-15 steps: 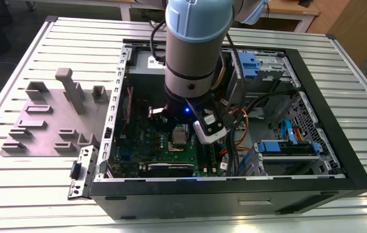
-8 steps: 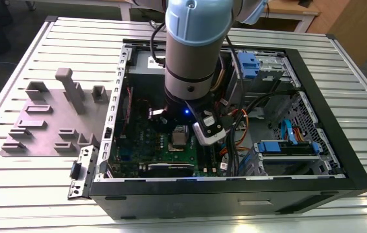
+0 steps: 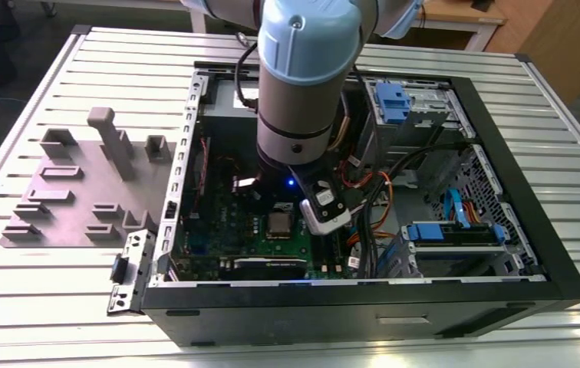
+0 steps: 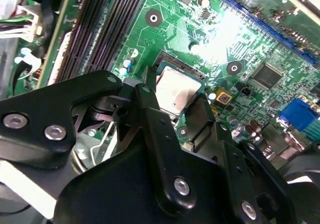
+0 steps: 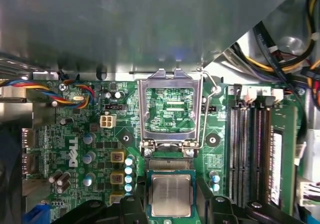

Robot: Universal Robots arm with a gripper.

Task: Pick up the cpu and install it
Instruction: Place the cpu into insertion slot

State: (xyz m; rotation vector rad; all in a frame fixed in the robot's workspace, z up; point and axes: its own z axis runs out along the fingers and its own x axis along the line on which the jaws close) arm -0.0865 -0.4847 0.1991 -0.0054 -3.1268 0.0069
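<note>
Grey block plate: on the bench, at 9 o'clock of the open computer case in the exterior view, well apart from my work.
Green board: lines the case floor below my arm.
Bracket frame: flipped up and open, just beside the socket.
Cpu: near the board's middle, at 6 o'clock of my wrist in the exterior view, over the socket and by my reading not yet seated.
Jaws: pinching the cpu by two opposite edges, as both wrist views suggest.
Handling: light, stiff, thin, smooth on its metal top. I judge it fragile underneath, so I hold the edges only, level and gently.
Blue drive bays: at 3 o'clock, clear of me.
</note>
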